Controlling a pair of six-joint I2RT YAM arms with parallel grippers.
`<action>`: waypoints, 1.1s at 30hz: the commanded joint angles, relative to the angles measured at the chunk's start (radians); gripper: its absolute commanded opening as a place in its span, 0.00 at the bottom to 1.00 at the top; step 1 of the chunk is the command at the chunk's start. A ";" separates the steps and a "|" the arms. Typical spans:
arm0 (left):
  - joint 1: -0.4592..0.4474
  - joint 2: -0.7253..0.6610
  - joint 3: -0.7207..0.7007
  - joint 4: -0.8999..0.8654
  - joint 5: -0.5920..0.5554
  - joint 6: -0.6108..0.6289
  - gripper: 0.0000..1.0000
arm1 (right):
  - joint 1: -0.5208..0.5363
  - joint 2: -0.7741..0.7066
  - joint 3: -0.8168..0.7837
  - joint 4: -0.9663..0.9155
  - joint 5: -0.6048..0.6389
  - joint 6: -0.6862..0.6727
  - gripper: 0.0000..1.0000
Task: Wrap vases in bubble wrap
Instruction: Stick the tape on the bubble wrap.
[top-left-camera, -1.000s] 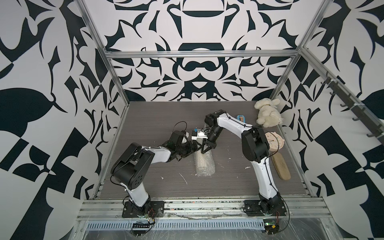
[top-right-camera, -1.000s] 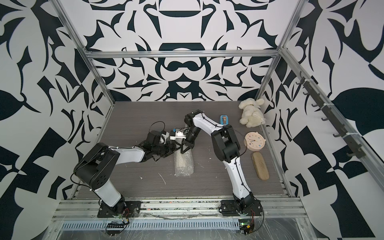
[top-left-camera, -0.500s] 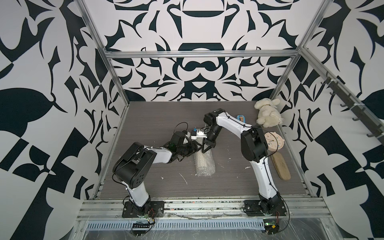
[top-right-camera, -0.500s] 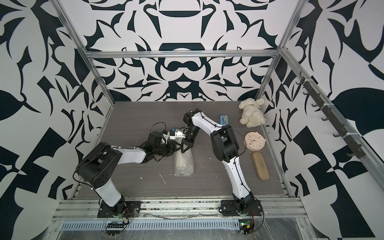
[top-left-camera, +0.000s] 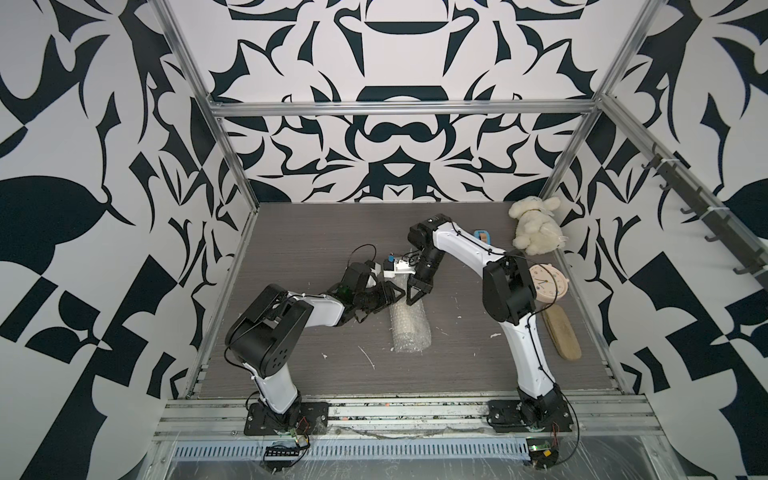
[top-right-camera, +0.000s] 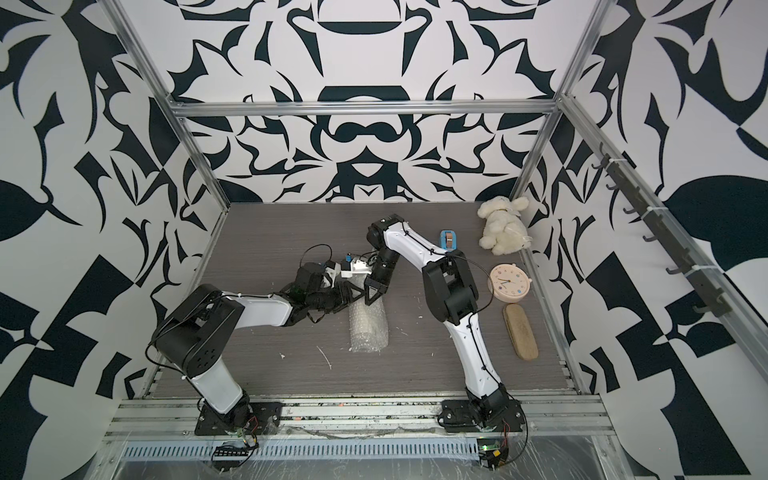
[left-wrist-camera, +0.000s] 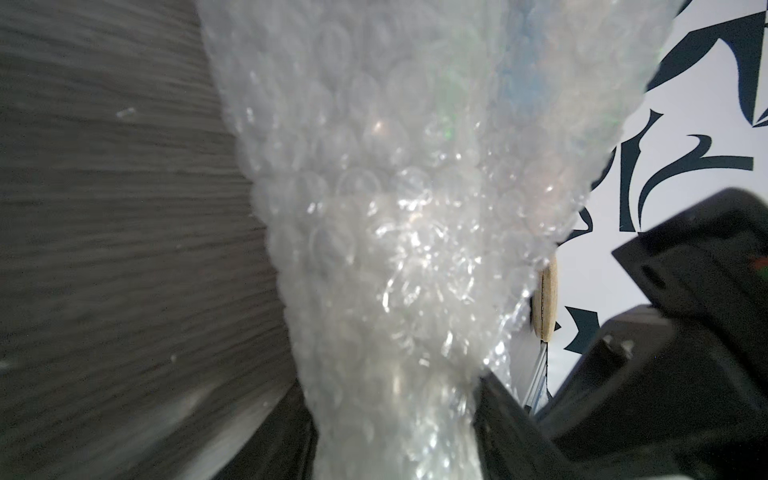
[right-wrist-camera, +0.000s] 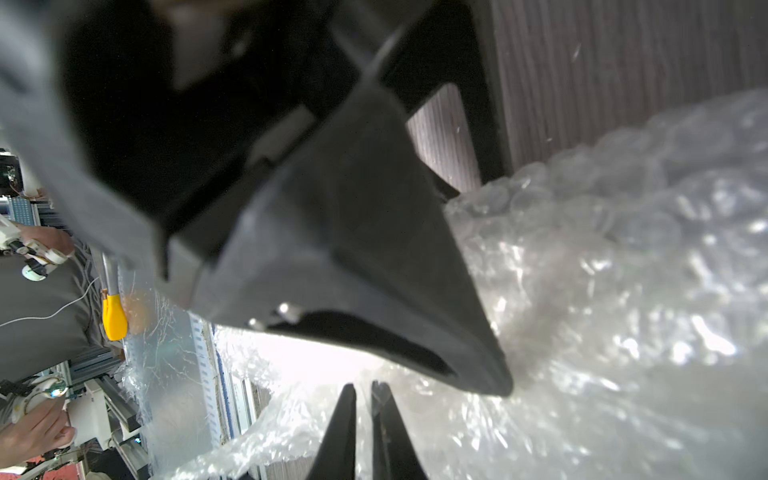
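The bubble wrap (top-left-camera: 409, 328) (top-right-camera: 369, 328) lies on the table as a rolled bundle, its long axis running front to back. The vase is hidden inside the roll. My left gripper (top-left-camera: 392, 301) (top-right-camera: 353, 301) is at the bundle's far end. In the left wrist view the bubble wrap (left-wrist-camera: 395, 208) narrows and fills the gap of the left gripper (left-wrist-camera: 395, 436), touching both jaws. My right gripper (top-left-camera: 411, 299) (top-right-camera: 370, 298) hangs over the same end. In its wrist view the right gripper (right-wrist-camera: 363, 386) shows two fingers a narrow slit apart above the bubble wrap (right-wrist-camera: 602, 311), with one left finger (right-wrist-camera: 353, 249) close in front.
Along the right side of the table are a cream plush toy (top-left-camera: 534, 226), a blue tape dispenser (top-left-camera: 482, 237), a round pink clock (top-left-camera: 546, 282) and a tan brush (top-left-camera: 563, 332). White scraps (top-left-camera: 368, 357) lie on both sides of the bundle. A person's hand (right-wrist-camera: 37, 432) shows beyond the front rail.
My left gripper has stayed at the far end of the wrap and narrowed around it. The right fingers, shut before, have parted a crack. The bundle has stayed put.
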 joint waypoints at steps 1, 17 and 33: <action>0.002 0.018 -0.010 -0.127 -0.066 0.031 0.59 | -0.006 -0.041 0.029 -0.061 0.022 0.017 0.17; 0.001 0.011 -0.017 -0.119 -0.065 0.027 0.61 | 0.001 -0.106 -0.065 0.049 0.104 0.093 0.48; 0.000 0.007 -0.034 -0.090 -0.054 0.019 0.60 | -0.018 -0.088 -0.111 0.102 0.085 0.134 0.48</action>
